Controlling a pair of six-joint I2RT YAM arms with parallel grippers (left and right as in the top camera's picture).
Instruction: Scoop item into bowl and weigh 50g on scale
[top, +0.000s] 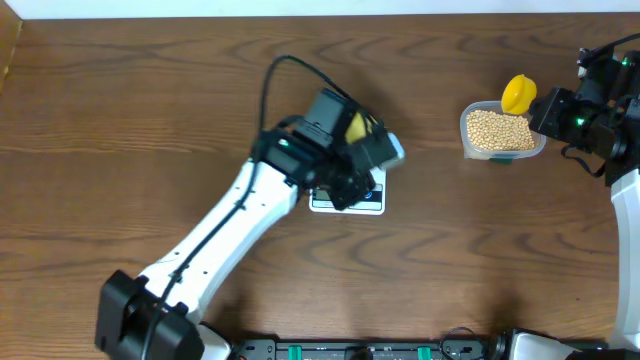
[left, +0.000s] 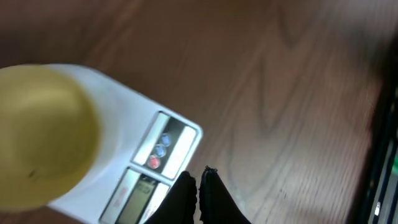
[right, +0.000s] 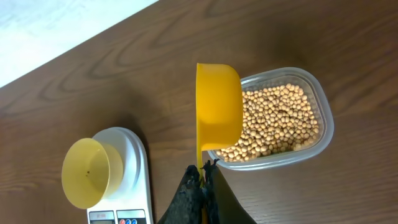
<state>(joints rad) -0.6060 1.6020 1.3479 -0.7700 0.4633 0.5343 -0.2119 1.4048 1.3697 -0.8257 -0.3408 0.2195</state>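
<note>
Bowl (right: 93, 171) stands on the scale (right: 138, 168), at the left of the right wrist view, well apart from the container (right: 326, 124). Beans (right: 277, 118) fill the clear container on the table (right: 93, 81). Right gripper (right: 203, 177) is clamped on the handle of the yellow scoop (right: 217, 102), whose cup overlaps the container's far-right rim in the overhead view. Left gripper (left: 199, 176) has its fingers pressed together on nothing, with its tips well above the scale.

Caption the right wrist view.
Right gripper holds yellow scoop at container of beans; empty bowl sits on scale.
</note>
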